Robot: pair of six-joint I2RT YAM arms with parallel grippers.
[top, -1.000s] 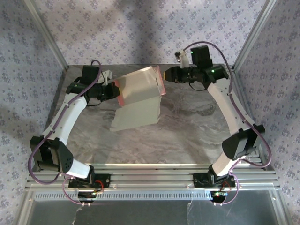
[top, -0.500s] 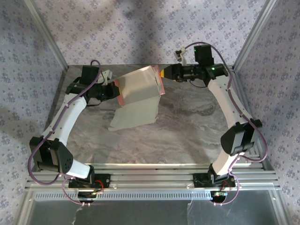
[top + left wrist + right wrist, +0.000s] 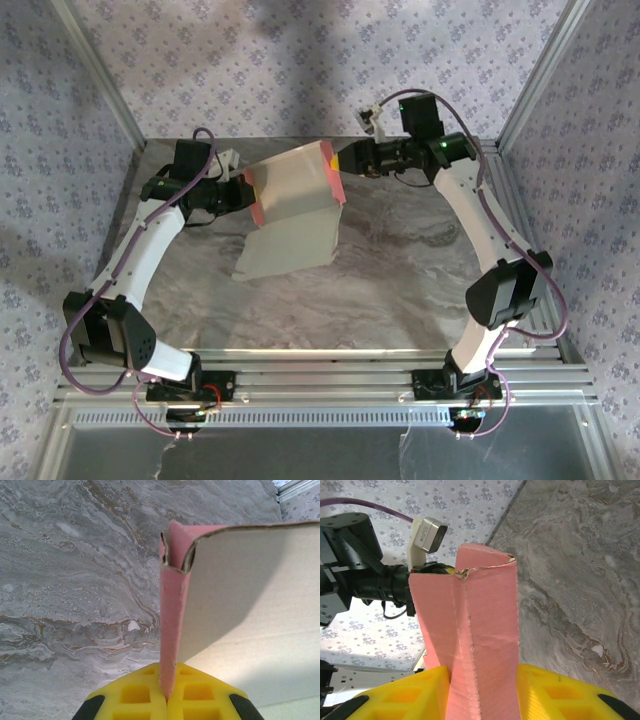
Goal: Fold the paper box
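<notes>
The paper box (image 3: 290, 185) is held up over the back of the marbled table, pale reverse facing up, a long pale flap (image 3: 290, 248) hanging to the tabletop. My left gripper (image 3: 247, 190) is shut on its pink left edge; in the left wrist view that pink edge (image 3: 172, 605) stands pinched between the yellow fingers of the left gripper (image 3: 167, 697). My right gripper (image 3: 342, 160) is at the box's right end. The right wrist view shows a folded pink panel (image 3: 480, 615) between the right gripper's part-open fingers, not yet gripped.
Grey marbled tabletop (image 3: 420, 270) lies in front of the box. Patterned cloth walls and slanted aluminium posts (image 3: 535, 75) close in the back and sides. A metal rail (image 3: 320, 380) carries both arm bases at the near edge. The left arm's wrist camera (image 3: 427, 534) is behind the panel.
The right arm has swung left and its gripper has come onto the box's pink right end, which has shifted slightly left. The left arm has stayed still.
</notes>
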